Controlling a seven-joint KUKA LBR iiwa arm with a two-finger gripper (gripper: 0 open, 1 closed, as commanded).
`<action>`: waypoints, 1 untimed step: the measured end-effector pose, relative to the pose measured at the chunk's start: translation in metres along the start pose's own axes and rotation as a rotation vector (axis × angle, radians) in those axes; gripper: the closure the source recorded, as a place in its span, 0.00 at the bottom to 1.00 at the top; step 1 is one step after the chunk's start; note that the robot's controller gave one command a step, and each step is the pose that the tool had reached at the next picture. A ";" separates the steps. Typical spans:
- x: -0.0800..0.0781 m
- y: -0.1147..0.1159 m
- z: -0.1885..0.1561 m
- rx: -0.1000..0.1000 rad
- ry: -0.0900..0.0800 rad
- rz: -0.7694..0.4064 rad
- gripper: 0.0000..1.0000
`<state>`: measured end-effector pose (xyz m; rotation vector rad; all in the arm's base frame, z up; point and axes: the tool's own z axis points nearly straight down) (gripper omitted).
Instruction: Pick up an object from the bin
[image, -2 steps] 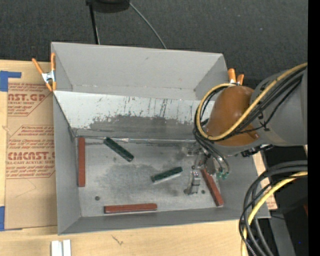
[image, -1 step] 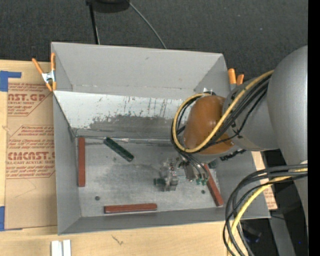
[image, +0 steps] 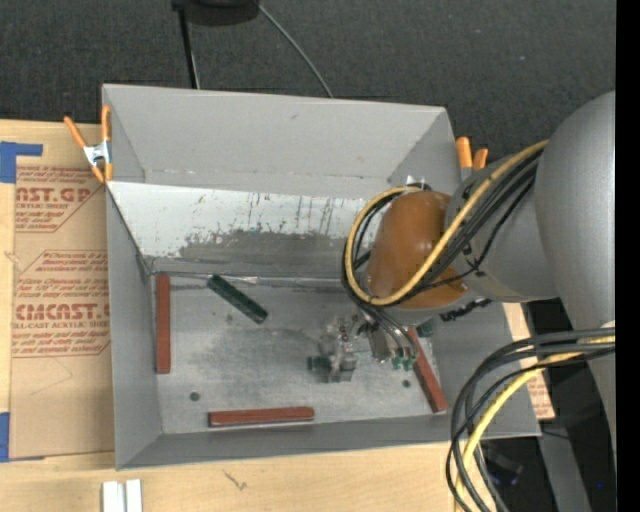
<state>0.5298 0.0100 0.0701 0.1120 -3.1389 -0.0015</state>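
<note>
My gripper (image: 343, 352) sits low over the floor, right of centre in the frame. Spread or closed: cannot tell. A small dark piece (image: 322, 366) lies at its tip, kind unclear. I judge it light, stiff and apt to skid on the grey metal bin (image: 270, 140). Best taken across its narrow width. A red-brown bar (image: 430, 378) lies near, to the right.

Grey bin (image: 280, 150), reddish-brown bars (image: 261, 416), a dark green stick (image: 237, 299).

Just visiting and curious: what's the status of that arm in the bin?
Gripper down near grey metal bin's floor, right of centre; hold unclear. Reddish-brown straight bar close at view right. Dark green flat stick apart, at view left.
</note>
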 end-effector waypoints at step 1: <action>-0.011 0.008 -0.179 0.001 -0.009 -0.020 1.00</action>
